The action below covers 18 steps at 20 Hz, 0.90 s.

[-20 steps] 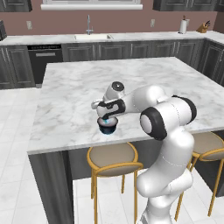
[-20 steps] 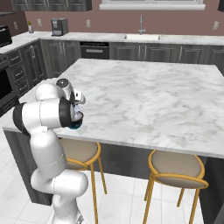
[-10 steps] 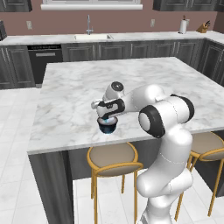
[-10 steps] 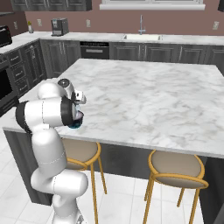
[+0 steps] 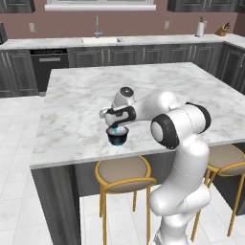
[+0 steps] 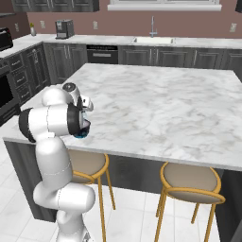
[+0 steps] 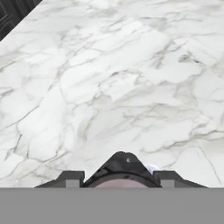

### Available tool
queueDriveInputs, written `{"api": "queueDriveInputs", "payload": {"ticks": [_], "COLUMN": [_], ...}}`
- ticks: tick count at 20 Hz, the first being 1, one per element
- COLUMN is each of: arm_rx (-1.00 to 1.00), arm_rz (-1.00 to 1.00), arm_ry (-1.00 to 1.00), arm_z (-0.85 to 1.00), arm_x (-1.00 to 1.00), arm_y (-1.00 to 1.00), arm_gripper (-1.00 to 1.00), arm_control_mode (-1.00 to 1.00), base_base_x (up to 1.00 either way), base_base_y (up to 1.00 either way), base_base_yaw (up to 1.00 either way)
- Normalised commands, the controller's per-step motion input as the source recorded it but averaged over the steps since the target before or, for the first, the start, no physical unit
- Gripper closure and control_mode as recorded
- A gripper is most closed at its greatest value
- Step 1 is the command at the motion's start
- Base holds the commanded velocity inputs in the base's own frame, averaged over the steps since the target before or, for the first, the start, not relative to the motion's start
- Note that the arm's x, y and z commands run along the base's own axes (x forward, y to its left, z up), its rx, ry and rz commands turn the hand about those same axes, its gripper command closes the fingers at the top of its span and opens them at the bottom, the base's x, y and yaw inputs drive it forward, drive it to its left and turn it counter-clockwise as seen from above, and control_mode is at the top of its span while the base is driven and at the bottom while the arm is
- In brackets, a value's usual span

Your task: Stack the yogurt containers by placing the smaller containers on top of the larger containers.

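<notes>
Where the room opens out, a big marble-topped island desk takes up most of the floor, with dark cabinets along the back wall, a sink with a faucet under the window, and a dishwasher to the left of it. Round stools with golden legs sit tucked under the near edge, one right below where the arm works and another further along. The white arm bends forward from its base and reaches low over the near side of the desk, its hand pointing down at a wide dark cup that stands upright on the marble close to the desk's front edge. A translucent light-blue cup sits in the top of that dark cup, showing as a bright blue glint just beneath the hand; from the right base view the same blue shows just below the hand, mostly hidden by the robot. In the hand view, a dark rounded shape rises between the two finger tips, with bare veined marble spreading beyond it. The jaws stand partly apart around the stacked cups, yet I cannot tell whether they press on the blue cup or merely stand around it, since the hand covers the contact.
</notes>
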Motion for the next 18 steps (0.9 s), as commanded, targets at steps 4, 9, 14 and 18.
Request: {"api": "queueDriveInputs", "payload": {"ticks": [4, 9, 14, 18], "arm_rx": [0.00, 0.00, 0.00, 0.00], "arm_rz": [-0.01, -0.01, -0.01, 0.00], "arm_ry": [0.06, 0.06, 0.05, 0.03], "arm_z": [-0.05, -0.01, -0.02, -0.05], "arm_x": [-0.17, -0.17, -0.12, -0.06], "arm_y": [0.00, 0.00, 0.00, 0.00], "arm_gripper": [1.00, 1.00, 1.00, 1.00], "arm_control_mode": [-1.00, -1.00, -1.00, -1.00], "base_base_x": [0.00, 0.00, 0.00, 0.00], "base_base_y": [0.00, 0.00, 0.00, 0.00], "base_base_yaw": [0.00, 0.00, 0.00, 0.00]}}
